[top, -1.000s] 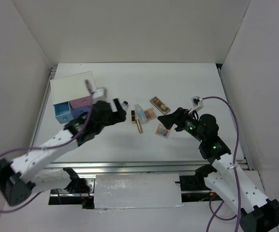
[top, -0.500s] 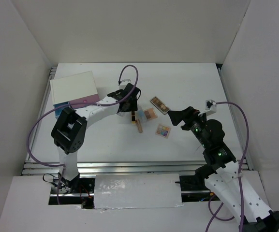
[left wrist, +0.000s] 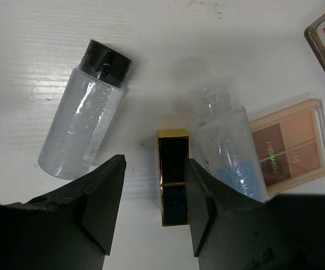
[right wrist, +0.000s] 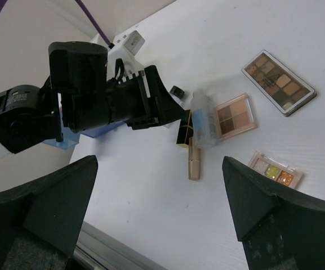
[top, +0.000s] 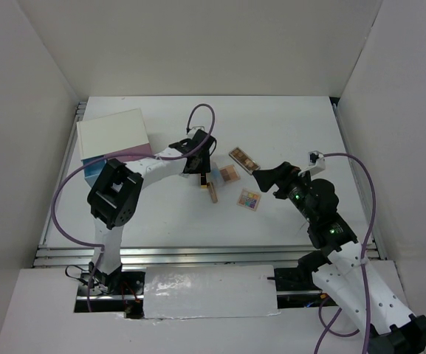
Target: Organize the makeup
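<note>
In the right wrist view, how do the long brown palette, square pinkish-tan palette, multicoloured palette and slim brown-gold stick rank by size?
1. Long brown palette
2. Square pinkish-tan palette and multicoloured palette: too alike to rank
3. Slim brown-gold stick

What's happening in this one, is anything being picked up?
The left hand is low over the cluster of makeup, its open fingers straddling a black-and-gold lipstick case. The case lies between a dark-capped clear bottle and a clear tube beside the pinkish-tan palette. Nothing is gripped yet. The right hand hangs open to the right, holding nothing. The white drawer box stands at the table's far left.
</note>
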`<move>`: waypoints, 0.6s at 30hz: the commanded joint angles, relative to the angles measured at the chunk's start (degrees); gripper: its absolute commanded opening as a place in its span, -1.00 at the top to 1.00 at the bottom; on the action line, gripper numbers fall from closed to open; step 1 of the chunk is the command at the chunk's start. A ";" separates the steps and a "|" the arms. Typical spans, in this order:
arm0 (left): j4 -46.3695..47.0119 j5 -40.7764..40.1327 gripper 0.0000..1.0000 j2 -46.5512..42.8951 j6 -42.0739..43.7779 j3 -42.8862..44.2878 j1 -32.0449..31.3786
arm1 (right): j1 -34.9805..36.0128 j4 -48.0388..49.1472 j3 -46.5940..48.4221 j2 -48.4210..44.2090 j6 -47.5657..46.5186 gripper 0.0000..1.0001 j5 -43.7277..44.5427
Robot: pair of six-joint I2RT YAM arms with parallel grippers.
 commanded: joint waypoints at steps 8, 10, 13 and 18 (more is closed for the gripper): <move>2.80 2.67 -0.08 3.61 -0.96 -0.25 -0.59 | 0.17 1.70 -0.01 -0.52 -0.97 -1.00 -0.99; 2.88 2.76 -0.07 4.05 -1.05 -0.42 -0.68 | 0.17 1.70 -0.01 -0.61 -1.05 -0.99 -1.08; 2.62 2.76 -0.07 4.83 -1.14 0.19 -0.86 | 0.00 1.70 -0.01 -0.70 -1.05 -0.99 -1.25; 1.39 2.23 -0.17 5.81 -1.40 1.25 -1.12 | 0.08 1.70 -0.10 -0.78 -1.05 -0.99 -1.17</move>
